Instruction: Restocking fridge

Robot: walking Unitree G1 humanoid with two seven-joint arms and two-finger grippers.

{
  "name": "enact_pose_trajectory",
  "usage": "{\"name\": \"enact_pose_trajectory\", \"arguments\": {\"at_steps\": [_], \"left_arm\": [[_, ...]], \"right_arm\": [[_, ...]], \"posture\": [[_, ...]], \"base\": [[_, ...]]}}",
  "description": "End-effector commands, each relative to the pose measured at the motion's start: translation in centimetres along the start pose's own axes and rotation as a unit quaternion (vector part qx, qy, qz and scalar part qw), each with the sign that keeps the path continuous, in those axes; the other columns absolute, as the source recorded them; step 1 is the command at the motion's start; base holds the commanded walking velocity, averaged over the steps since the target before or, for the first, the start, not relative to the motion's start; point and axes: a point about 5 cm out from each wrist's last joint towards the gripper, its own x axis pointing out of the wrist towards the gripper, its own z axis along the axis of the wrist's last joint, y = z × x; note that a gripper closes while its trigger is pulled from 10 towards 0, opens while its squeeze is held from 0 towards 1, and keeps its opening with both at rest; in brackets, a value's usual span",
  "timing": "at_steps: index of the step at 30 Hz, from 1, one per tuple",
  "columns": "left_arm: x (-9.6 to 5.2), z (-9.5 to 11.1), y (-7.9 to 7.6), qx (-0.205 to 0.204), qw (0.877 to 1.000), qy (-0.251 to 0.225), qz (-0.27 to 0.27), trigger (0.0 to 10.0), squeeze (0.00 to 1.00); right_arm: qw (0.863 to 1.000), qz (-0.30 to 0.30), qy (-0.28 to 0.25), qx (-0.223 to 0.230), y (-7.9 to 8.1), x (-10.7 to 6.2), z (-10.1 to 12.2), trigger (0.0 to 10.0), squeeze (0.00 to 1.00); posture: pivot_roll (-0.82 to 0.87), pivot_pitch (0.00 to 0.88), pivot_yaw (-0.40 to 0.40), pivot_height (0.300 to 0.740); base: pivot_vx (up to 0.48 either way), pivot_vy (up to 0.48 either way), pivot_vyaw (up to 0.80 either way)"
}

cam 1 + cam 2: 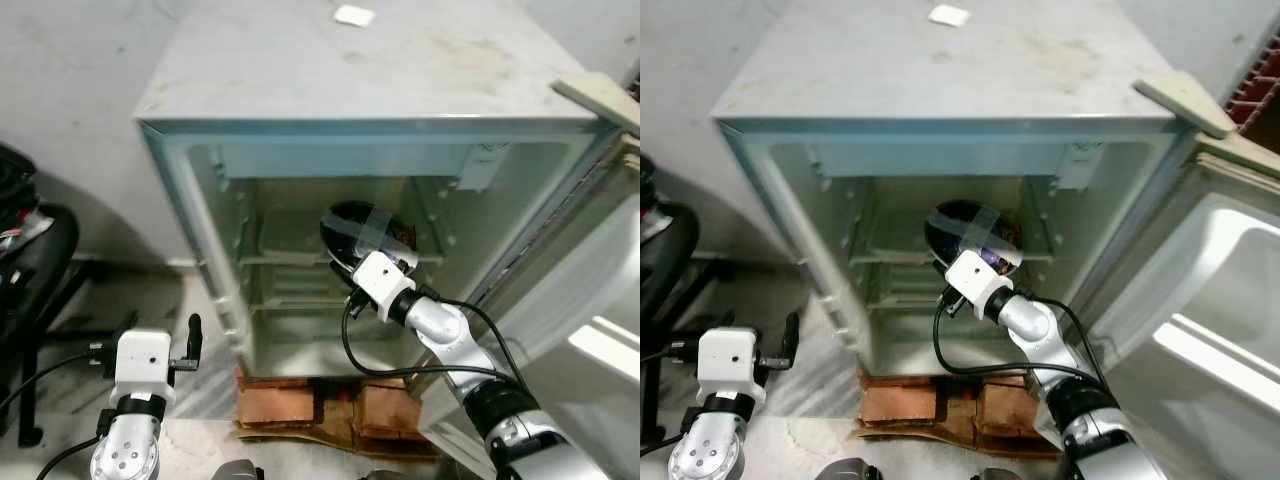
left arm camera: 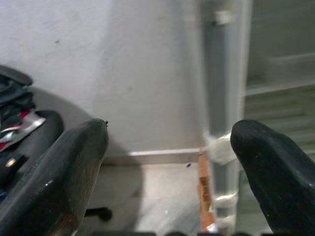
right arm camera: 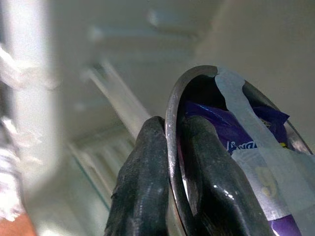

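I use the fridge [image 1: 360, 70] as reference. The right gripper [image 3: 170, 196] is inside its open cavity, and its fingers [image 3: 140, 187] pinch the metal rim of the bowl [image 1: 362, 232], one inside and one outside. The bowl, taped across and holding a purple packet [image 3: 236, 142], sits beyond the fingertips toward the back wall, level with the shelf rails. My right arm reaches forward, elbow low. The left gripper [image 2: 167, 167] hangs outside the fridge's left wall, fingers spread and empty.
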Motion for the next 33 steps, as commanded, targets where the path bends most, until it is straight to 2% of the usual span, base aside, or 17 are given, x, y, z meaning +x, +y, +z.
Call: {"name": "enact_pose_trajectory", "arguments": {"at_steps": [1,5,15,17,19,20,22,25,33], "left_arm": [[-0.5,-0.4,0.3,0.003,1.0,0.012,0.008,10.0,0.0],[-1.3,-0.3,0.4,0.006,1.0,0.017,0.018,10.0,0.0],[-2.9,0.0,0.8,0.011,0.999,0.027,0.034,10.0,0.0],[-3.9,-0.1,1.1,0.013,0.998,0.037,0.041,10.0,0.0],[-4.2,-0.1,1.1,0.014,0.998,0.04,0.042,10.0,0.0],[-5.2,-0.3,1.2,0.016,0.997,0.054,0.046,10.0,0.0],[-5.8,-0.4,1.3,0.017,0.997,0.061,0.048,10.0,0.0],[-7.1,-0.5,1.4,0.021,0.995,0.076,0.052,10.0,0.0],[-8.4,0.0,1.5,0.025,0.994,0.087,0.056,10.0,0.0]], "right_arm": [[1.0,-0.004,0.002,-0.013,-0.4,0.1,0.0,10.0,0.0],[1.0,-0.008,0.01,-0.019,-1.2,1.0,0.4,10.0,0.0],[0.999,0.006,0.013,-0.042,-1.9,2.7,1.5,10.0,0.0],[0.999,0.004,0.023,-0.047,-2.2,3.1,1.6,10.0,0.0],[0.998,0.003,0.027,-0.049,-2.3,3.1,1.6,10.0,0.0],[0.997,-0.003,0.046,-0.056,-2.7,3.3,1.5,10.0,0.0],[0.997,-0.006,0.053,-0.059,-3.0,3.5,1.5,10.0,0.0],[0.996,-0.008,0.054,-0.069,-3.4,4.2,2.4,10.0,0.0],[0.993,0.008,0.065,-0.1,-3.6,5.4,3.7,10.0,0.0]], "posture": [[0.12,0.125,-0.027,0.74],[0.13,0.145,-0.033,0.74],[0.18,0.193,-0.052,0.74],[0.2,0.22,-0.06,0.74],[0.21,0.224,-0.06,0.74],[0.22,0.239,-0.063,0.74],[0.23,0.25,-0.064,0.74],[0.25,0.277,-0.066,0.74],[0.29,0.321,-0.067,0.74]], "base": [[0.0,0.0,0.0],[0.0,0.0,0.0],[0.0,0.0,0.0],[0.0,0.0,0.0],[0.0,0.0,0.0],[0.0,0.0,0.0],[0.0,0.0,0.0],[0.0,0.0,0.0],[0.0,0.0,0.0]]}}
